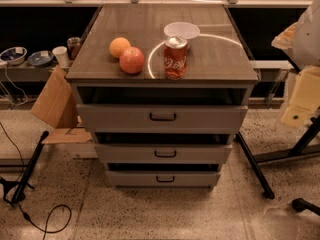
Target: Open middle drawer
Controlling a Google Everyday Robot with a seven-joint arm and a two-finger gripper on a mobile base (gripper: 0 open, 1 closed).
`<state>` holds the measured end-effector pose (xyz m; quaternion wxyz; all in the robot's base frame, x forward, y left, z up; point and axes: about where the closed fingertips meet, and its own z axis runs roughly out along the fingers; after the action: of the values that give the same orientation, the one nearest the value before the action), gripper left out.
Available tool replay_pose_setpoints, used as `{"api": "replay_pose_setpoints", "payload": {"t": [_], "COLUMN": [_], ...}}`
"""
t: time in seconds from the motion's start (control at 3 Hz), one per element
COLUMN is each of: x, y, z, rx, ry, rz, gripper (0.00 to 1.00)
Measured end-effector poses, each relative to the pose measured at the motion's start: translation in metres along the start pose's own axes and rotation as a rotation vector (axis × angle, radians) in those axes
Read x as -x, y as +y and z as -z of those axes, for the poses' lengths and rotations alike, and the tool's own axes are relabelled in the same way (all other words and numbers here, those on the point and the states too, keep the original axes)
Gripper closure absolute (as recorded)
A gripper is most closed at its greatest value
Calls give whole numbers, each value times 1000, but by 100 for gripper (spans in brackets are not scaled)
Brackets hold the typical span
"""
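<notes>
1. So, the middle drawer [125, 154] has a flat grey metal front with a small dark bar handle [165, 154] at its centre. It's second of three in the cabinet [74, 91], on the near face.
2. On the glossy wood-grain top there's a red can [175, 57] with white script I can't read. A round red apple [132, 60] sits left of it, an orange [119, 47] touches the apple, and a white bowl [181, 30] is just behind the can.
3. The gripper's in shot at the right edge, and it's open.
4. Brown cardboard [55, 101] leans at the cabinet's left.
</notes>
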<state>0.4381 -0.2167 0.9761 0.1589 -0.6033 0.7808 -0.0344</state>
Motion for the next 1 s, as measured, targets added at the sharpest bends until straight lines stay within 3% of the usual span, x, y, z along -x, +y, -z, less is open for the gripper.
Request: {"api": "replay_pose_setpoints", "payload": {"t": [0.33, 0.67, 1.0], "x": [0, 0, -7], "y": [0, 2, 7], "z": [0, -7, -40], "rx": [0, -24, -12], "ry": [0, 0, -15], "rz": [0, -42, -161], "gripper": [0, 0, 0]}}
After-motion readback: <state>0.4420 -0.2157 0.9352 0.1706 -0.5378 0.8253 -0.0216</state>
